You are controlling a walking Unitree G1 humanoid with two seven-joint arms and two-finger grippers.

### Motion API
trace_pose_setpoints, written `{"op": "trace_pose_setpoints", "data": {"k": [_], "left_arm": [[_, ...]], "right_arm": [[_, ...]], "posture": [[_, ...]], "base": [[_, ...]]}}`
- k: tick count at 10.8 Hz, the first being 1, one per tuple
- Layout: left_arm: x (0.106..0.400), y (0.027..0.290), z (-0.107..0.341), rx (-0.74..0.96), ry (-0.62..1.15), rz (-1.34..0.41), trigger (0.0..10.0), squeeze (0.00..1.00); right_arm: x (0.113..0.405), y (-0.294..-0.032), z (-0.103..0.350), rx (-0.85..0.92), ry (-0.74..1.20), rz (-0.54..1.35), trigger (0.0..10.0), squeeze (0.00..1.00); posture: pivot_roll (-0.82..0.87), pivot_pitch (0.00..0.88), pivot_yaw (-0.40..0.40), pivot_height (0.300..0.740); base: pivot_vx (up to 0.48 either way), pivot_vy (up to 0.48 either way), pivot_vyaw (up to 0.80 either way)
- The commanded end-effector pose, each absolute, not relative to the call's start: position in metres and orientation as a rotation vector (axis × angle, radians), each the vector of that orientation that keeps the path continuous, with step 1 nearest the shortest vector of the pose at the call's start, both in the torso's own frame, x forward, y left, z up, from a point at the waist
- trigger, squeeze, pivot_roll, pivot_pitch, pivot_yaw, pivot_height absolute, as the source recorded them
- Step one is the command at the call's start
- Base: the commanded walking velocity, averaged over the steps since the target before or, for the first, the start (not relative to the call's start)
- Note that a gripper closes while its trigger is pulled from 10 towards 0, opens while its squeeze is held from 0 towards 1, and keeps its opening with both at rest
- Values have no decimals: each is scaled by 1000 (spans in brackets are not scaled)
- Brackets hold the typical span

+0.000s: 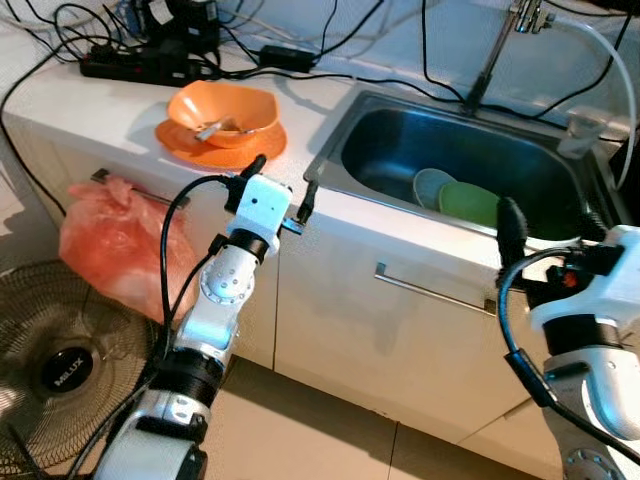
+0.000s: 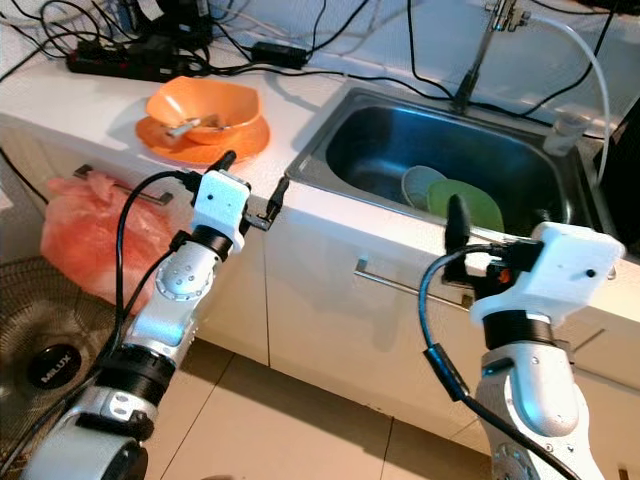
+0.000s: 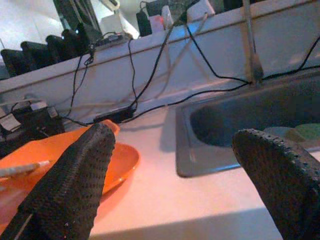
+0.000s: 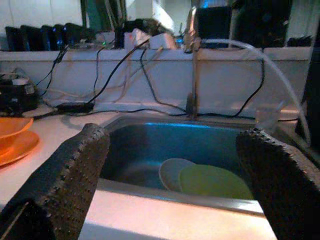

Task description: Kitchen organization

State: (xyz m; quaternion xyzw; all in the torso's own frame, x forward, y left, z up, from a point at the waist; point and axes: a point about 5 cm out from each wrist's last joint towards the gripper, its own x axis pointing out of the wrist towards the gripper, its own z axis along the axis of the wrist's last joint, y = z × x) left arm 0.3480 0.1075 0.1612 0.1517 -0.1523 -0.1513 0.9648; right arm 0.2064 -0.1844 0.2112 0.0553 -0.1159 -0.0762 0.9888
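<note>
Dishes are split across two spots on the white bench (image 1: 100, 100). An orange bowl (image 1: 222, 110) with a utensil in it sits on a flat orange plate (image 1: 180, 140) toward the bench's left end, just in front of a black power strip (image 1: 140, 65) and a tangle of cables along the back edge. The stainless steel sink (image 1: 340, 140) is set into the bench to the right of that, and inside it a pale round plate (image 1: 432, 186) leans beside a light green plate (image 1: 470, 203), the two touching or overlapping near the front wall of the basin.

Left claw (image 1: 282, 184) hovers over the bench's front edge, between the orange stack and the sink's left rim, fingers spread wide apart with nothing in them. Right claw (image 4: 175, 165) hangs at the front edge facing the sink, also wide open and empty, the two plates right in line with it.

Below the bench, an orange plastic bag (image 1: 115, 250) hangs off a cabinet handle, and a black floor fan (image 1: 60, 360) stands beside it.
</note>
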Motion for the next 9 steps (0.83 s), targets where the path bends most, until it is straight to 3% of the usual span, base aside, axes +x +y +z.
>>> {"op": "trace_pose_setpoints", "data": {"k": [1,4,7,9], "left_arm": [[348,100,166,289,-311,-337,10000,0],[349,84,201,178,-370,-387,10000,0],[325,129,142,295,-195,-407,10000,0],[319,140,124,312,-115,-389,10000,0]], "right_arm": [[206,-193,210,81,-233,-193,10000,0],[208,-198,218,65,-281,-212,10000,0],[206,-204,211,64,-265,-228,10000,0],[214,-198,210,80,-260,-213,10000,0]], "posture": [[106,0,-114,740],[104,0,-112,740],[152,0,-136,740],[155,0,-145,740]], "base": [[0,0,0],[0,0,0],[0,0,0],[0,0,0]]}}
